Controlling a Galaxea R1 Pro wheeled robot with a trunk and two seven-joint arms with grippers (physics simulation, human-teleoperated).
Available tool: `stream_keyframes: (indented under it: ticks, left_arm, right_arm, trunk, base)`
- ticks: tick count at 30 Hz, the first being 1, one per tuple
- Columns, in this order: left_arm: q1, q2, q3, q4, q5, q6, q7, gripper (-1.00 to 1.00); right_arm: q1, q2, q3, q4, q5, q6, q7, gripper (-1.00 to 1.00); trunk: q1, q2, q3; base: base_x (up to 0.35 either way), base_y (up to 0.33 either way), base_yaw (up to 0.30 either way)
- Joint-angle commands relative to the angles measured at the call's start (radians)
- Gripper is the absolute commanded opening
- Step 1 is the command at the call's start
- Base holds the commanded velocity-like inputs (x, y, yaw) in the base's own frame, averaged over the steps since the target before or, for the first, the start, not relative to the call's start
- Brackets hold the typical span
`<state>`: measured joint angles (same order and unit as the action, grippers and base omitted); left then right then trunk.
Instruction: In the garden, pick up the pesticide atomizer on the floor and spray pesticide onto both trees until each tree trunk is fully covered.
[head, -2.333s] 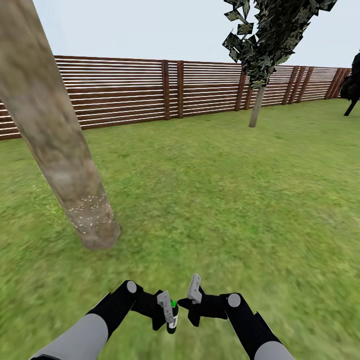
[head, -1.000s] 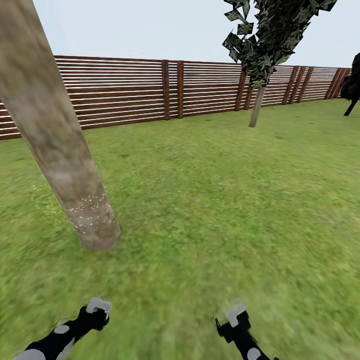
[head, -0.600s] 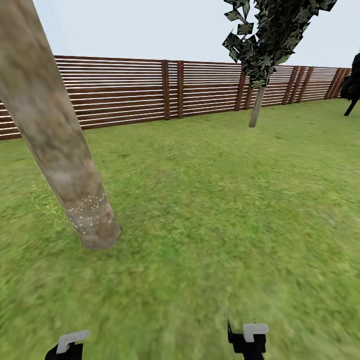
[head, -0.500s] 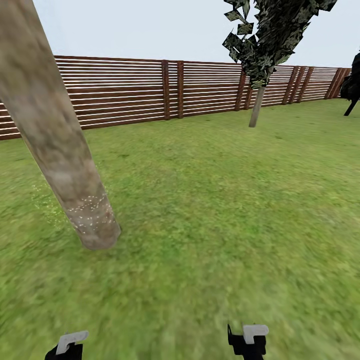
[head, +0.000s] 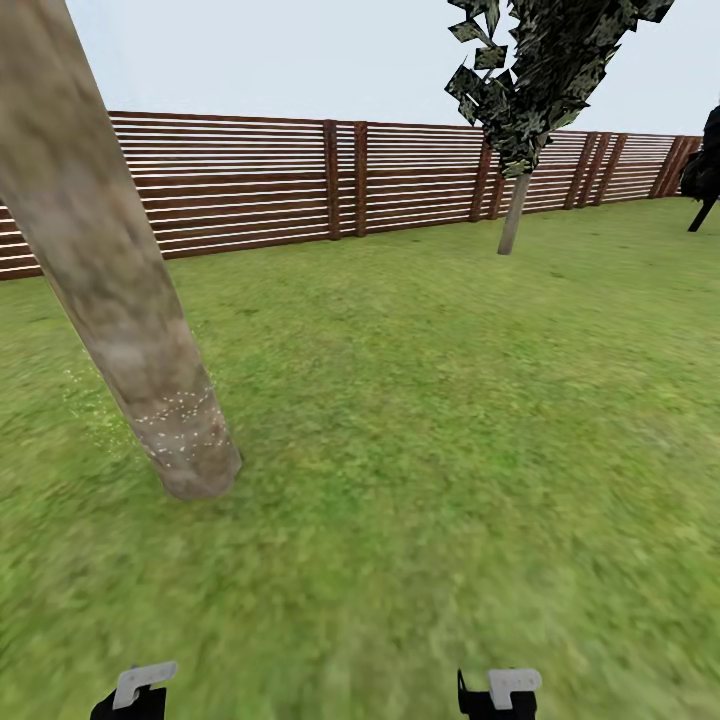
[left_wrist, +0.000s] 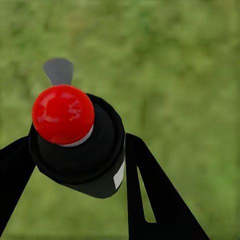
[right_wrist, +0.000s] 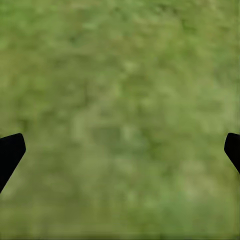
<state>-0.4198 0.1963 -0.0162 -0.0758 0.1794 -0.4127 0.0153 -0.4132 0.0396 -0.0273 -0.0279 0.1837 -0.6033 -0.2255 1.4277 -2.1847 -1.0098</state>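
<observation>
while the small dark green-black pesticide atomizer with round red top is clamped between the black left gripper fingers above the lawn, the right gripper, spread empty, is noted; the spray risks missing the near mottled beige-grey tree trunk if undirected.

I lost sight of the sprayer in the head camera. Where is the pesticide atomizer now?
The left wrist view shows the pesticide atomizer clamped between the left end effector's fingers, red top facing the camera, above the grass.
</observation>
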Motion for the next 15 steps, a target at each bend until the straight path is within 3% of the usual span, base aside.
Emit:
stream_keyframes:
  ticks: [1,15]
  left_arm:
    - [-0.001,0.0,-0.002,0.001,0.003,-0.003,0.002,-1.0]
    - [-0.001,0.002,-0.002,0.0,0.006,-0.003,0.002,-1.0]
  right_arm:
    - [0.0,0.0,-0.003,0.001,0.011,-0.001,-0.008,1.0]
    - [0.016,0.001,-0.002,0.002,0.011,-0.001,-0.007,1.0]
  trunk:
    - [0.0,0.0,-0.001]
    - [0.0,0.0,-0.001]
  base:
    - [0.0,0.0,0.0]
    - [0.0,0.0,0.0]
